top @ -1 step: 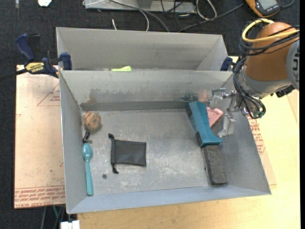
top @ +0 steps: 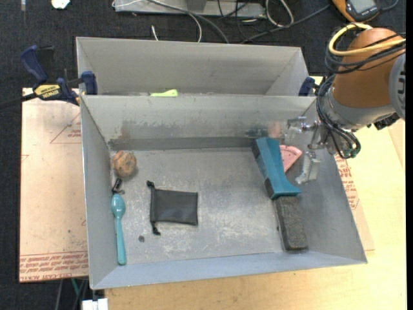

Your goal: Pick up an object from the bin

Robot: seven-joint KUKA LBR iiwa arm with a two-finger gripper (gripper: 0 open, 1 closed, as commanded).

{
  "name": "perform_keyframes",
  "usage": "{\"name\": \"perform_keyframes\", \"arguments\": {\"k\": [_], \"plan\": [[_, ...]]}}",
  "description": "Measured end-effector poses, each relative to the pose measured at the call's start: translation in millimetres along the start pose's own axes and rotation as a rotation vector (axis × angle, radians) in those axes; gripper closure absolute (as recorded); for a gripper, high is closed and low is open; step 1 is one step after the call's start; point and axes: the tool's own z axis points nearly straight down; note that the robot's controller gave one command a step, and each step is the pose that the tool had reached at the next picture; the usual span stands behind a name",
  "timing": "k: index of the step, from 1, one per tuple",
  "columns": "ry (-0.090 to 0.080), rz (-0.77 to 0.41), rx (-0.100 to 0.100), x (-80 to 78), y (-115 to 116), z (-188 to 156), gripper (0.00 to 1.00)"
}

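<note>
One end effector [top: 308,162], over pink piece [top: 290,153]

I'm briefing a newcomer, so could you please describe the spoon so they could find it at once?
Start at the bin's left wall in the view. Along its foot, toward the near corner, lies the spoon. It is slim and teal, unlike the round brown ball beyond it and the flat black pouch to its right.

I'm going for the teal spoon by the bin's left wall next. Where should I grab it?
I'd take the teal spoon mid-handle from straight above, with the pincer closing across its thin width. It lies flat with a straight handle, and a small dark thing crowds its bowl end.
</note>
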Motion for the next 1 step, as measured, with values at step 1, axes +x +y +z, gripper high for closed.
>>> {"name": "perform_keyframes", "arguments": {"k": [1], "plan": [[0.000,-0.031,0.000,15.1,62.9,39.2,0.00]]}}
